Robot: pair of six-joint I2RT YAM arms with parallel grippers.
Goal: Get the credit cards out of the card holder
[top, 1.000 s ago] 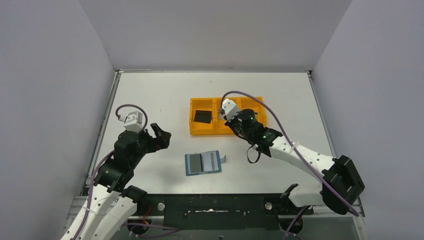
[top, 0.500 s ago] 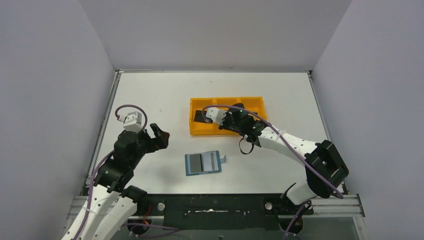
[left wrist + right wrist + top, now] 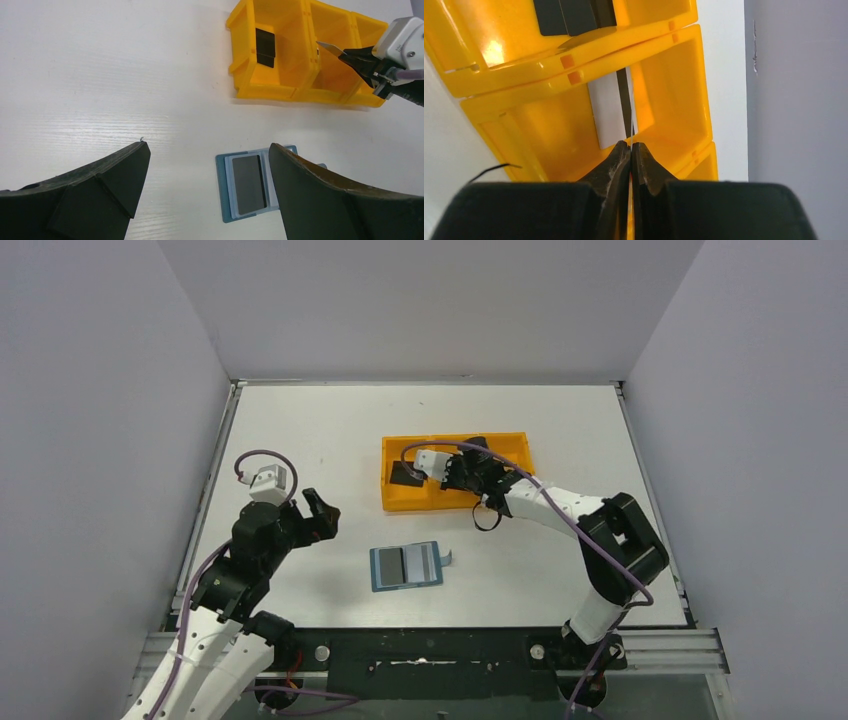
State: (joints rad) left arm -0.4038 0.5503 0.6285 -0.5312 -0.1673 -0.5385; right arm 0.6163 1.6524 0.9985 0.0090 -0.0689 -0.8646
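Observation:
The teal card holder [image 3: 406, 566] lies open on the table, and a dark grey credit card [image 3: 388, 565] is in its left pocket. In the left wrist view the card holder [image 3: 223, 187] and its card [image 3: 248, 184] show between my fingers. My left gripper [image 3: 318, 515] [image 3: 209, 147] hangs open to the holder's left, holding nothing. My right gripper [image 3: 443, 477] [image 3: 630, 144] is shut on a thin silver-grey credit card [image 3: 624, 100] [image 3: 330, 47], seen edge-on over the middle compartment of the orange tray [image 3: 455, 504]. Black credit cards [image 3: 405, 475] [image 3: 265, 47] lie in the tray's left compartment.
A pale rectangle [image 3: 606, 112] shows in the tray's middle compartment behind the held card. The right forearm [image 3: 545, 502] reaches over the tray's right end. Grey walls enclose the table on the left, back and right.
My right arm has come down and turned, keeping the card over the tray's middle compartment. The left arm has barely moved.

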